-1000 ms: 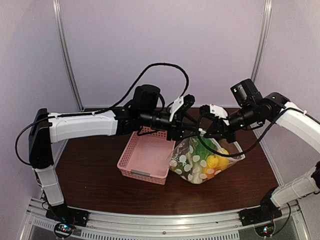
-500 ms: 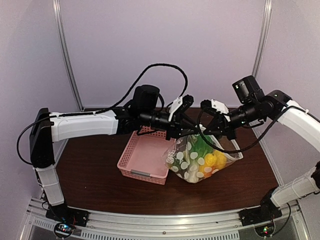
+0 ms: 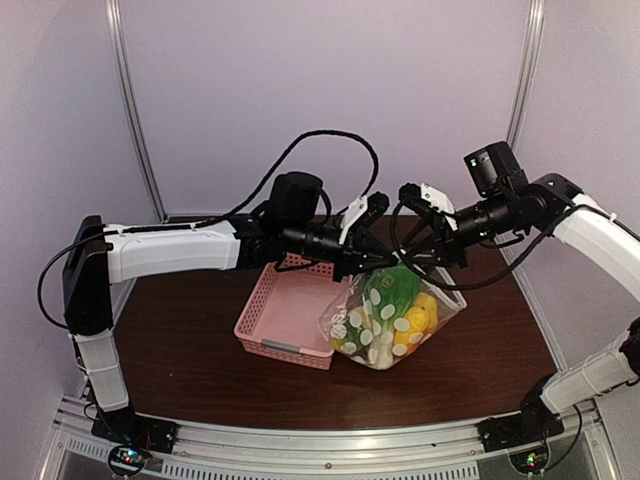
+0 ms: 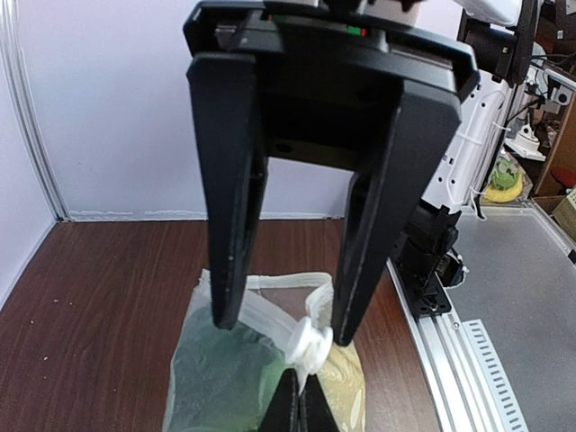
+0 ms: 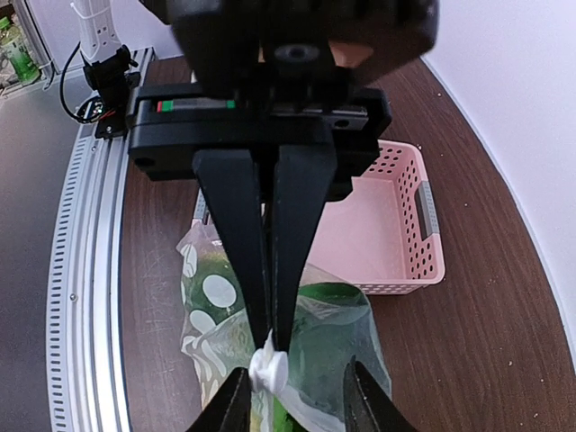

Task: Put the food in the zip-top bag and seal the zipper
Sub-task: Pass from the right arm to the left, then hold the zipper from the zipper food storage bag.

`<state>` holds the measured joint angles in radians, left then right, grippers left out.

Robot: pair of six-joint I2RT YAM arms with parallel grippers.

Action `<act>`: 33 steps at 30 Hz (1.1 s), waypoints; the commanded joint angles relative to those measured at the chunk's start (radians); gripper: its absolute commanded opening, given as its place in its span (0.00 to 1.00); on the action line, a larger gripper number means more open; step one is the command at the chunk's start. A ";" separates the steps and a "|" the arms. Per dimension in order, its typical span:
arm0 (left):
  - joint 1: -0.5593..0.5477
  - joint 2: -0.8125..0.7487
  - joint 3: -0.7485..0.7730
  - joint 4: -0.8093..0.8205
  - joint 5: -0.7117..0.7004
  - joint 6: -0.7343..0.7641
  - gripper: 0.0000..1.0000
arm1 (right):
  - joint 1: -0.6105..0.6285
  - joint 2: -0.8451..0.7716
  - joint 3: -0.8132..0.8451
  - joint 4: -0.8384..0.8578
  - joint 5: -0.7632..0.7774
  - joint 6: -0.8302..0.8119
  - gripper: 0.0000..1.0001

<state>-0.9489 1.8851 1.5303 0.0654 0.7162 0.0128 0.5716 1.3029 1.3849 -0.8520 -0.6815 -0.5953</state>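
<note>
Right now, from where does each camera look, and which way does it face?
Top external: fixed above and behind the arms, facing forward and down at the table, pink basket and dotted bag; both arms show.
Left wrist: on the left arm, looking down through the open right gripper at the bag; the left gripper shows at the bottom.
Right wrist: on the right arm, looking down along the left gripper, shut on the bag's top edge; basket beyond.
Shared: both wrist views show the white tab at the bag's mouth.
</note>
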 commanded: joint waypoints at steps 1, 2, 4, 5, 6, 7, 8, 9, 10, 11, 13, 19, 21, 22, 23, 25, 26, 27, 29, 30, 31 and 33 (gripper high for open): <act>0.009 0.021 0.061 0.025 0.030 -0.063 0.00 | 0.000 0.048 0.058 0.008 -0.030 0.038 0.37; 0.009 0.024 0.063 0.024 0.032 -0.067 0.00 | 0.000 0.051 0.060 0.008 -0.035 0.038 0.36; 0.009 0.024 0.062 0.025 0.033 -0.070 0.00 | 0.002 0.050 0.058 0.010 -0.039 0.040 0.35; 0.009 0.024 0.061 0.026 0.031 -0.071 0.00 | 0.002 0.049 0.055 0.010 -0.038 0.039 0.35; 0.009 0.025 0.060 0.028 0.030 -0.071 0.00 | 0.001 0.047 0.051 0.012 -0.038 0.037 0.32; 0.009 0.025 0.059 0.028 0.031 -0.072 0.00 | 0.001 0.045 0.048 0.012 -0.036 0.036 0.30; 0.009 0.026 0.060 0.032 0.030 -0.075 0.00 | 0.001 0.043 0.043 0.011 -0.033 0.033 0.27; 0.009 0.025 0.060 0.033 0.029 -0.076 0.00 | 0.002 0.040 0.037 0.011 -0.031 0.029 0.23; 0.009 0.026 0.060 0.035 0.028 -0.077 0.00 | 0.002 0.037 0.035 0.011 -0.027 0.028 0.20; 0.009 0.026 0.060 0.038 0.026 -0.078 0.00 | 0.002 0.034 0.029 0.010 -0.025 0.027 0.19; 0.012 0.027 0.057 0.050 0.019 -0.090 0.00 | 0.001 0.031 0.027 0.006 -0.015 0.024 0.20; 0.020 0.025 0.035 0.100 0.015 -0.127 0.00 | 0.001 0.025 0.010 -0.009 0.013 0.012 0.20; 0.019 0.025 0.032 0.109 0.014 -0.131 0.00 | 0.001 0.025 0.002 -0.007 0.017 0.012 0.21; 0.020 0.025 0.030 0.112 0.014 -0.133 0.00 | 0.001 0.025 0.000 -0.007 0.019 0.012 0.21; 0.019 0.025 0.028 0.114 0.015 -0.135 0.00 | 0.002 0.025 -0.001 -0.007 0.019 0.012 0.21; 0.020 0.026 0.027 0.116 0.016 -0.135 0.00 | 0.002 0.023 -0.001 0.000 0.019 0.015 0.19; 0.020 0.025 0.027 0.114 0.017 -0.135 0.00 | 0.001 0.020 -0.002 0.004 0.019 0.017 0.18; 0.019 0.025 0.027 0.114 0.016 -0.134 0.00 | 0.002 0.018 -0.001 0.008 0.018 0.019 0.17; 0.020 0.026 0.025 0.113 0.017 -0.133 0.00 | 0.002 0.015 0.002 0.017 0.021 0.026 0.17; 0.019 0.026 0.025 0.112 0.017 -0.133 0.00 | 0.002 0.014 0.005 0.017 0.023 0.027 0.18; 0.020 0.025 0.024 0.112 0.016 -0.133 0.00 | 0.001 0.013 0.009 0.017 0.025 0.029 0.18; 0.021 0.026 0.022 0.111 0.016 -0.131 0.00 | 0.001 0.011 0.014 0.018 0.030 0.031 0.17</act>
<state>-0.9356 1.9060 1.5520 0.0830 0.7200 -0.1116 0.5720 1.3415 1.3941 -0.8410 -0.6754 -0.5747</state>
